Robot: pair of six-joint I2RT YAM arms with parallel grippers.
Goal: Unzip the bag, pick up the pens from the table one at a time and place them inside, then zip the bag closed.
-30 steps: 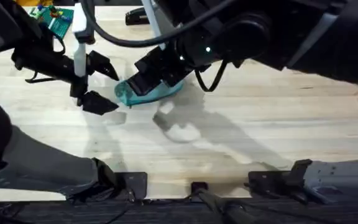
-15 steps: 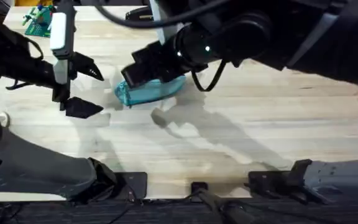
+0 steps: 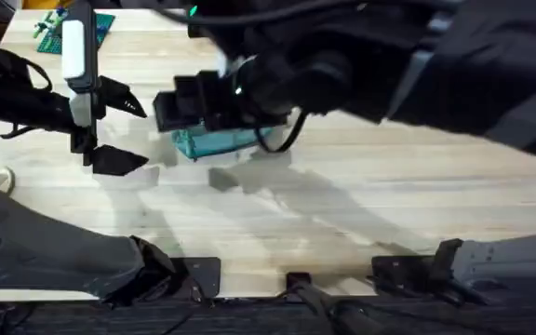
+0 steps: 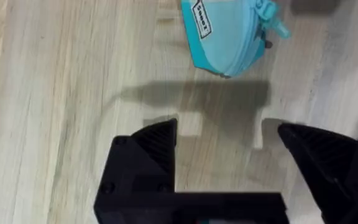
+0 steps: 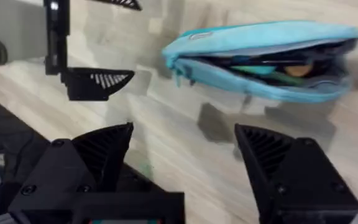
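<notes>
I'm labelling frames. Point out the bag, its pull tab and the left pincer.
bag [image 5: 260,59], right wrist view, teal side panel.
pull tab [image 4: 277,27], left wrist view, tab's middle.
left pincer [image 4: 225,134], left wrist view, midway between its open fingertips.

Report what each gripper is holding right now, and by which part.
Nothing is held. The left gripper is open over bare table, short of the bag. The right gripper is open too, near the unzipped bag but apart from it.

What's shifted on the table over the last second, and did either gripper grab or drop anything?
The left gripper drew back toward the table's left, away from the bag, open and empty throughout. The right gripper also slid left over the bag and now hangs open, holding nothing. The bag lies where it was, unzipped, on the table.
</notes>
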